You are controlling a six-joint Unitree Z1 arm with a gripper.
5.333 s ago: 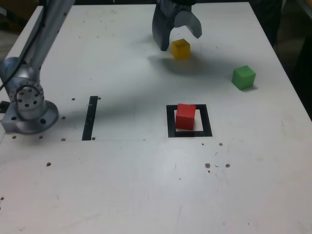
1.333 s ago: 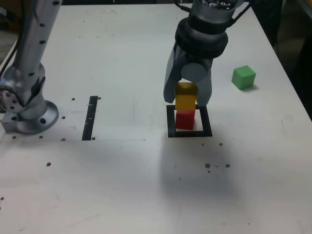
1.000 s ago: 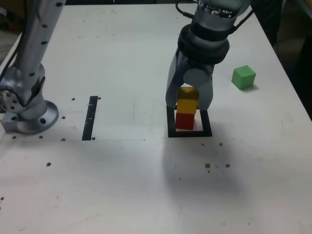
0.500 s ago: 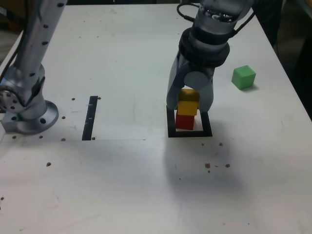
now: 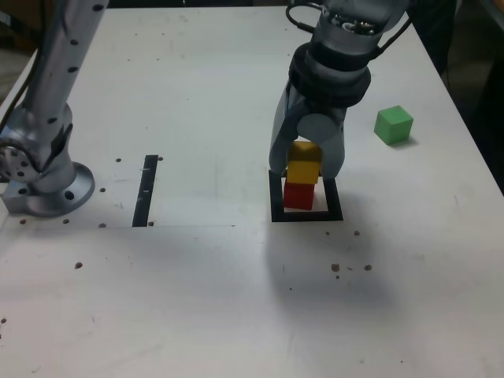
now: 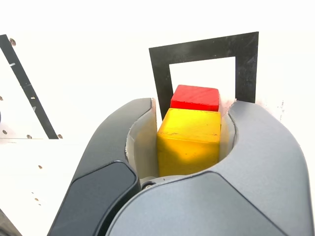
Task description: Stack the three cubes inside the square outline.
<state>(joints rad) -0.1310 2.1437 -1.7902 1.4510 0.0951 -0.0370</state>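
Note:
In the exterior view my gripper [image 5: 304, 173] reaches down over the square outline [image 5: 276, 208], shut on the yellow cube [image 5: 303, 168]. That cube is held just above the red cube [image 5: 298, 196], which stands inside the outline. The wrist view shows the yellow cube [image 6: 188, 140] held between both fingers of the gripper [image 6: 193, 115], with the red cube [image 6: 195, 98] just below it and the black frame of the outline [image 6: 197, 49] around them. The green cube [image 5: 393, 124] lies alone on the table toward the exterior view's right, well apart from the gripper.
A narrow black strip [image 5: 145, 190] is marked on the white table toward the exterior view's left, near the arm's grey base [image 5: 43, 177]. The strip [image 6: 24, 88] also shows in the wrist view. Small dark specks dot the tabletop.
Five seconds ago the yellow cube lay at the back of the table under the open gripper. Over the last second the gripper held it almost still above the red cube.

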